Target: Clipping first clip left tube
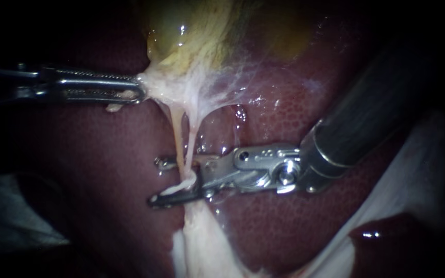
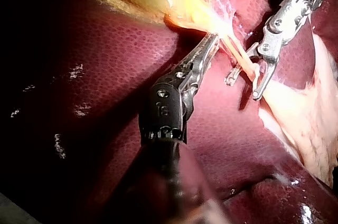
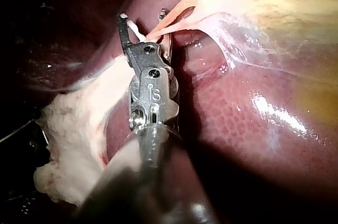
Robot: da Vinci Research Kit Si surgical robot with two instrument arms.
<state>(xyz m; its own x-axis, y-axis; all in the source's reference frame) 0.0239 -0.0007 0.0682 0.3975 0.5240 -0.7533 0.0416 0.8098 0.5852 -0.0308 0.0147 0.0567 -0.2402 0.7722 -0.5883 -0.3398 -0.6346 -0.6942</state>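
My left instrument (image 1: 140, 88) comes in from the left, its jaws shut on the pale lower edge of the yellowish gallbladder (image 1: 207, 36) and holding it taut. Two thin pale tubes run down from there: the left tube (image 1: 177, 139) and the right tube (image 1: 194, 128). My right instrument (image 1: 156, 181) reaches in from the upper right with its jaws open, one on each side of the tubes low down. A white clip (image 1: 181, 185) lies against its lower jaw. In the left wrist view my right instrument (image 2: 243, 86) straddles the tubes (image 2: 240, 57) beside my left instrument (image 2: 211, 42).
Dark red liver (image 1: 104, 170) lies under and around everything. White fatty tissue (image 1: 207, 242) spreads below the tubes, and it also shows beside my right instrument (image 3: 143, 17) in the right wrist view. A pale sheet (image 1: 413, 170) borders the liver at the right.
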